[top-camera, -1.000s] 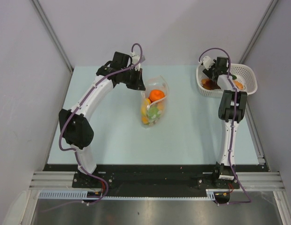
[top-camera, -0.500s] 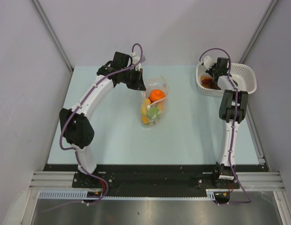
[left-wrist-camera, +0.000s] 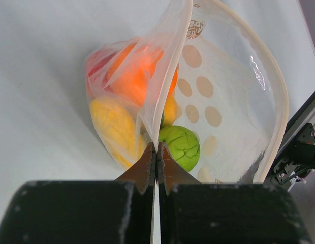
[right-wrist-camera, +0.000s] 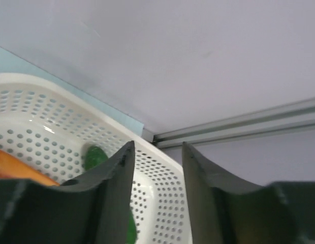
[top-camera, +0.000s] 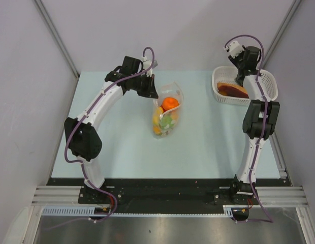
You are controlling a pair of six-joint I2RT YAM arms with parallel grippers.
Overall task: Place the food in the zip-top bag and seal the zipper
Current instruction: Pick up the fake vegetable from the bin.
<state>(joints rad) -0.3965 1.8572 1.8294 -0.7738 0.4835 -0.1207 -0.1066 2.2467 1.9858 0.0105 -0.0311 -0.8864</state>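
The zip-top bag [top-camera: 166, 109] lies mid-table with its mouth open toward the back. Inside it are an orange piece [top-camera: 169, 103], yellow, green and red food. My left gripper [top-camera: 149, 92] is shut on the bag's mouth edge. In the left wrist view the pads [left-wrist-camera: 147, 165] pinch the clear film [left-wrist-camera: 167, 66], with the green piece [left-wrist-camera: 180, 146], the yellow one [left-wrist-camera: 114, 122] and the orange one [left-wrist-camera: 137, 76] behind it. The zipper rim [left-wrist-camera: 280, 86] curves open. My right gripper [top-camera: 242, 76] is open and empty, raised over the basket's back edge [right-wrist-camera: 157, 152].
The white lattice basket [top-camera: 266, 84] stands at the back right and holds an orange-brown piece [top-camera: 231, 90]. The right wrist view shows the basket wall [right-wrist-camera: 162, 203], a green piece [right-wrist-camera: 94, 156] and an orange piece [right-wrist-camera: 15, 170]. Walls and a metal rail close in behind.
My right gripper has lifted up out of the basket toward the back wall, open and empty. The left gripper and the bag have not moved.
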